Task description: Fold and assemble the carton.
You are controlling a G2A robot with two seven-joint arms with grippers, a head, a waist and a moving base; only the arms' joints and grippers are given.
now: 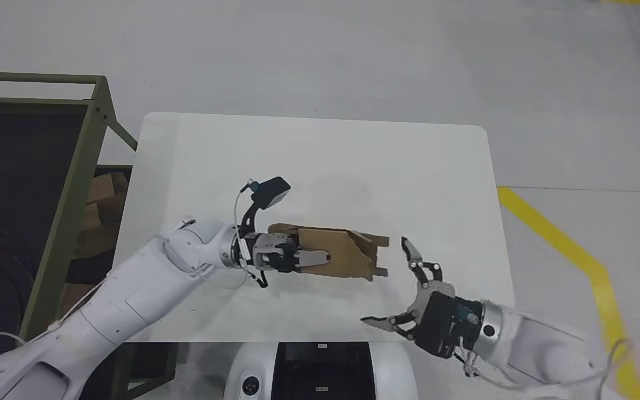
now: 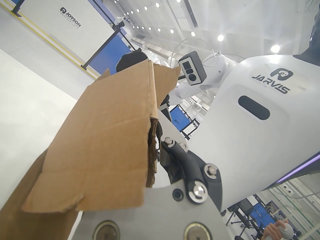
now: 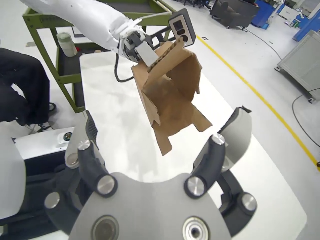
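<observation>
A brown cardboard carton (image 1: 335,252), partly opened with loose flaps, hangs above the white table (image 1: 400,170) near its front middle. My left gripper (image 1: 300,257) is shut on one end of the carton (image 3: 172,86), holding it in the air. In the left wrist view the carton (image 2: 105,131) rises close in front of the camera, its torn corrugated edge beside one finger (image 2: 175,151). My right gripper (image 1: 395,285) is open, a short way from the carton's free end toward the table's front right corner. Its fingers (image 3: 238,126) stand wide apart with nothing between them.
A green metal cart (image 1: 60,190) stands to the left of the table, holding flat cardboard (image 1: 100,210). A yellow floor line (image 1: 560,250) runs to the right of the table. A seated person's dark-clothed legs (image 3: 20,86) show beside the cart in the right wrist view.
</observation>
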